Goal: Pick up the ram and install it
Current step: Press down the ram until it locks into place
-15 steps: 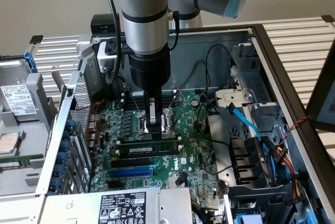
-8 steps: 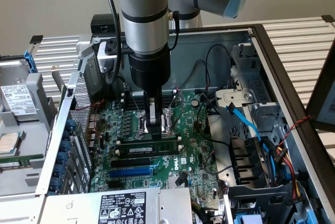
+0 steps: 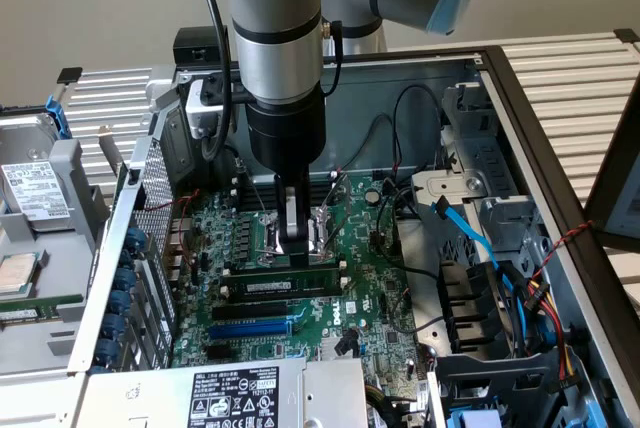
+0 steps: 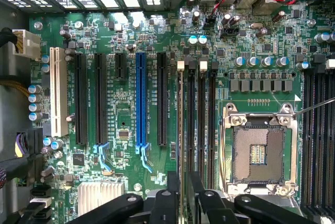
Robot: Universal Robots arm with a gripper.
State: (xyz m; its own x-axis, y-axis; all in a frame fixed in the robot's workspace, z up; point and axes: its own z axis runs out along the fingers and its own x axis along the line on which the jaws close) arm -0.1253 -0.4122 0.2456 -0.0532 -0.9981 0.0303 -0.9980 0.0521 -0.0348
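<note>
Under gripper (image 3: 297, 240), ram (image 3: 285, 285) (label unreadable)

One ram (image 3: 288, 286), one blue slot (image 4: 141, 98)

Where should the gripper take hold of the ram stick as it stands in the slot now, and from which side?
Grip the ram mid-length on its upper long edge, coming straight down from above. It stands on edge in a slot on the motherboard, so its two flat faces are the only surfaces pads can close on, and neighbouring slots crowd its sides. The gripper already sits above its middle.
</note>
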